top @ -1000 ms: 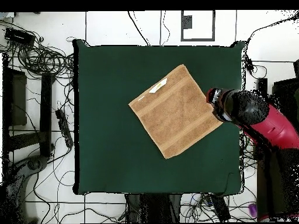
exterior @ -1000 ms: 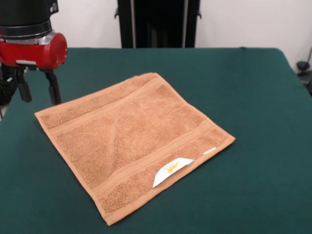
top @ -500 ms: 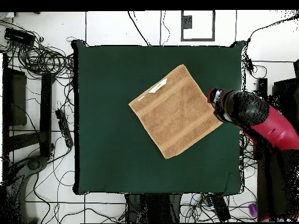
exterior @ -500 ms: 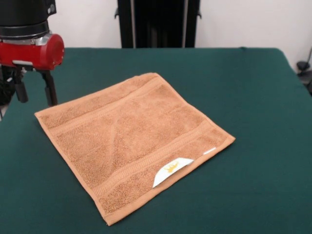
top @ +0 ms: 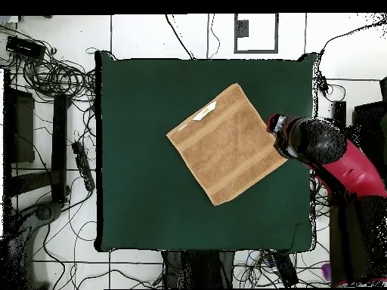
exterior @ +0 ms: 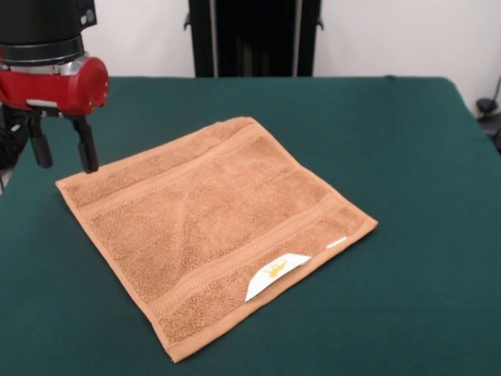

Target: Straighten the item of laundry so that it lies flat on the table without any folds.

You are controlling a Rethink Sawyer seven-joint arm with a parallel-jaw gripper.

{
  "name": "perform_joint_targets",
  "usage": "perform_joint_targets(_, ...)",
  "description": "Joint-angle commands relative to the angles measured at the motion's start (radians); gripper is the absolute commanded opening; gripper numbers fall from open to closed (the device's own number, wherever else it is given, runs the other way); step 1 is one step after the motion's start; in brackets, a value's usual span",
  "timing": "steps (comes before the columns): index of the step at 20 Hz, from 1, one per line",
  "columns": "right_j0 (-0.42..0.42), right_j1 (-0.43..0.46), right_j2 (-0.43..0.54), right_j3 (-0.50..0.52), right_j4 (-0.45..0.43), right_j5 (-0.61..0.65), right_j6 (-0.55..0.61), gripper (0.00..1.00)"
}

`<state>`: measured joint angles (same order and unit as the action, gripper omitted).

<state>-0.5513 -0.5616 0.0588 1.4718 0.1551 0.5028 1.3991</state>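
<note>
The item of laundry (exterior: 211,227) is an orange-tan terry towel, spread out as a tilted square on the green table (exterior: 407,157). Its white label with a yellow mark (exterior: 274,274) sticks out at the near edge. Faint creases run across its middle. My gripper (exterior: 64,157) hangs open just beyond the towel's far left corner, with nothing between its fingers. Seen from overhead, the towel (top: 227,143) lies right of the table's (top: 136,196) centre and the gripper (top: 278,130) sits at its right corner.
A dark upright stand (exterior: 252,37) rises behind the table's far edge. Cables and floor tiles (top: 53,75) surround the table in the overhead view. The red arm (top: 344,162) reaches in over the table's right edge.
The gripper has shifted slightly back toward the towel's corner after drifting away half a second ago. The towel has not moved.
</note>
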Motion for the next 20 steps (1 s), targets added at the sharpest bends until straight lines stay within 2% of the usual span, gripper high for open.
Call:
perform_joint_targets(1,0.049,0.093,0.020,0.167,0.092,-0.053,0.348,1.00)
perform_joint_targets(10,0.077,0.093,-0.002,0.198,0.167,-0.050,0.368,1.00)
perform_joint_targets(20,0.073,0.118,0.000,0.214,0.195,-0.083,0.385,1.00)
